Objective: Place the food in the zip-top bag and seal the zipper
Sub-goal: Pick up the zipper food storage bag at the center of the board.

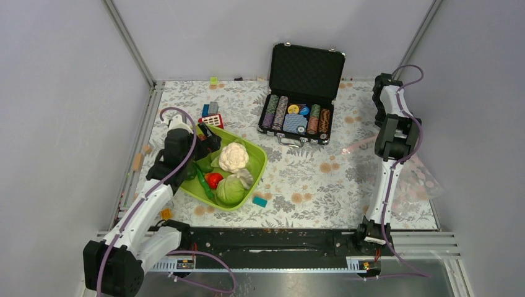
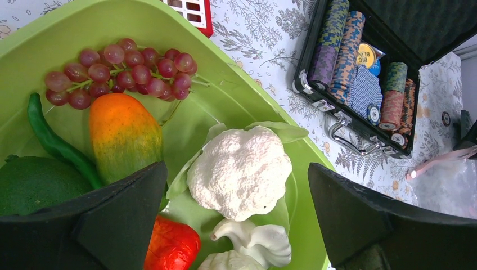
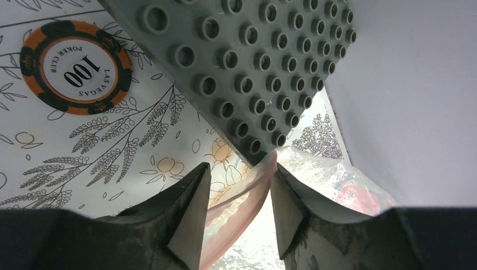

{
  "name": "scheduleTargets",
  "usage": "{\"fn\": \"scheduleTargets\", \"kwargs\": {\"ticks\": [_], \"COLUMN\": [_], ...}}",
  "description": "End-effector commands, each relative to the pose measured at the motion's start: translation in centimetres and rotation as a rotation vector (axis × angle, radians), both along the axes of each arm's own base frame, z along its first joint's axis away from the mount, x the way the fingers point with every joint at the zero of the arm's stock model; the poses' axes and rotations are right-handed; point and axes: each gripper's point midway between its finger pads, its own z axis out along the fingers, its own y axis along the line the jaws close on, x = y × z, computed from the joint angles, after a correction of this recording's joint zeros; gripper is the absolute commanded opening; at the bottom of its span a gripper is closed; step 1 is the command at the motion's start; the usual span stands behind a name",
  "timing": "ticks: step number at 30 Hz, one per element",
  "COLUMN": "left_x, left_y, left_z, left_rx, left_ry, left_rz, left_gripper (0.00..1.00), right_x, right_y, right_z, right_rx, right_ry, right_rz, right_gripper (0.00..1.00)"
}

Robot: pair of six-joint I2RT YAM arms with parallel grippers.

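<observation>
The food lies in the lime-green tray (image 1: 260,162): white cauliflower (image 1: 234,156), pale green cabbage (image 1: 230,190), red tomato (image 1: 213,179). The left wrist view shows the cauliflower (image 2: 239,171), purple-red grapes (image 2: 124,70), orange fruit (image 2: 124,138), green pod (image 2: 56,143), dark green fruit (image 2: 34,183) and tomato (image 2: 171,247). My left gripper (image 2: 236,166) is open wide, over the back left part of the tray. The clear zip-top bag (image 1: 421,182) lies at the right edge. My right gripper (image 3: 241,166) is open, its jaws on either side of the pink zipper (image 3: 242,202), which touches the right finger.
An open black case of poker chips (image 1: 300,93) stands at the back middle. Small building blocks (image 1: 210,111) lie behind the tray, a teal one (image 1: 260,201) in front. A grey studded baseplate (image 3: 247,67) and a loose orange chip (image 3: 76,66) lie by the bag.
</observation>
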Motion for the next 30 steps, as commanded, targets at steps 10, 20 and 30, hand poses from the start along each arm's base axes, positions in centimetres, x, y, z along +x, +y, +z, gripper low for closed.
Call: {"fn": "scheduleTargets", "kwargs": {"ticks": [10, 20, 30], "left_x": [0.7, 0.0, -3.7], "left_y": [0.4, -0.7, -3.5], "left_z": [2.8, 3.5, 6.0], "left_rx": [-0.013, -0.058, -0.189], "left_ry": [-0.098, -0.114, -0.139], "left_rz": [0.037, -0.020, -0.188], "left_gripper": [0.99, 0.99, 0.99], "right_x": [0.1, 0.1, -6.8], "right_y": [-0.8, 3.8, 21.4], "right_z": [4.6, 10.1, 16.5], "right_rx": [-0.070, 0.105, 0.502], "right_ry": [-0.108, -0.267, -0.499], "right_rz": [-0.048, 0.065, 0.521], "right_gripper": [0.04, 0.00, 0.00]}}
